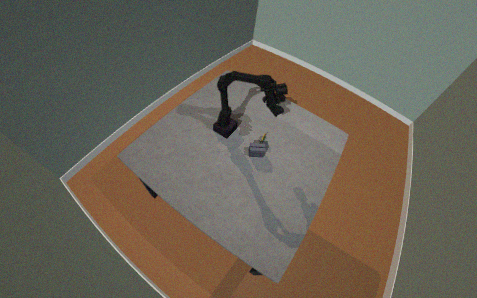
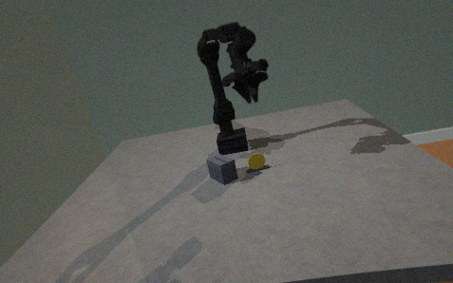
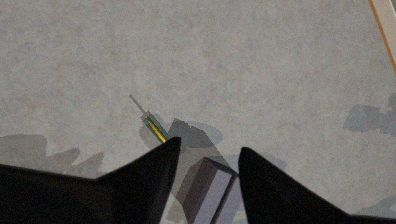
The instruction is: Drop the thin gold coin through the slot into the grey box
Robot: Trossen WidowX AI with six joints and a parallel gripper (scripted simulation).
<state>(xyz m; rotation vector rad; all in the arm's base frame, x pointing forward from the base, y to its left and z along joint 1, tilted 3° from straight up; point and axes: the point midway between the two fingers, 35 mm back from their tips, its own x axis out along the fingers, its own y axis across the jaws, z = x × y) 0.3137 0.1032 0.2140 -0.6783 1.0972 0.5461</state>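
Gold disc coin (image 2: 255, 160) upright beside matte grey box (image 2: 222, 170); gripper (image 2: 252, 97) aloft, empty

You're looking at a grey table (image 1: 209, 200), its top mottled and matte, set at an angle to the room. Long soft shadows (image 1: 269, 210) run across it toward the near corner; in the exterior view another shadow (image 2: 369, 140) lies by the far edge. Dark legs (image 1: 149, 189) show under the table's left edge and near corner. Around it you see an orange floor (image 1: 354, 200), with a darker patch (image 1: 324, 270) at the near side. A white skirting (image 1: 324, 75) edges the floor. Behind stand walls (image 1: 349, 35): pale green at the back, darker olive on the left and right.
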